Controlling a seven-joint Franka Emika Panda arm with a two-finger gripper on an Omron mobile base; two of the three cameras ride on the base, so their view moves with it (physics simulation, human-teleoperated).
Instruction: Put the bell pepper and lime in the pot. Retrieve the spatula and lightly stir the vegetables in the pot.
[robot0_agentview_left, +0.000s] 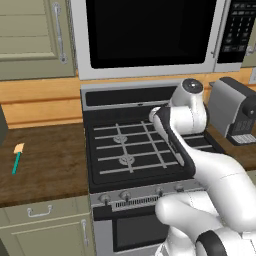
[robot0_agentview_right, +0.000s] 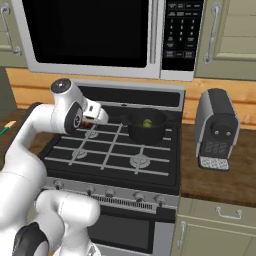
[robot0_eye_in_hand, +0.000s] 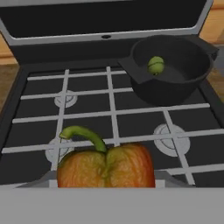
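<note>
Spatula: the slim spatula with a teal handle and pale cream blade is lying flat on the brown wooden counter, near its left edge, well apart from the stove and blade pointing toward the wall.
Stove: the black gas stove with grey grates is standing between 2 stretches of counter, with 3 burner rings showing on its top.
Claw: the white two-finger gripper is hovering over the stove's middle, toward the front, its jaws standing apart around the pepper and gripping it, as the hand view shows the pepper sitting between the fingertips.
Pepper: the small lumpy red-orange bell pepper with a curved green stem is being held above the grates, stem up, clear of the pot.
Pot: the short round black cooking pot is sitting on the stove's back right burner, near the rear edge, upright and open.
Lime: the small round green lime is lying inside the pot on its floor.
Coffee machine: the grey and black coffee machine is standing on the counter just beside the stove's right edge.
</note>
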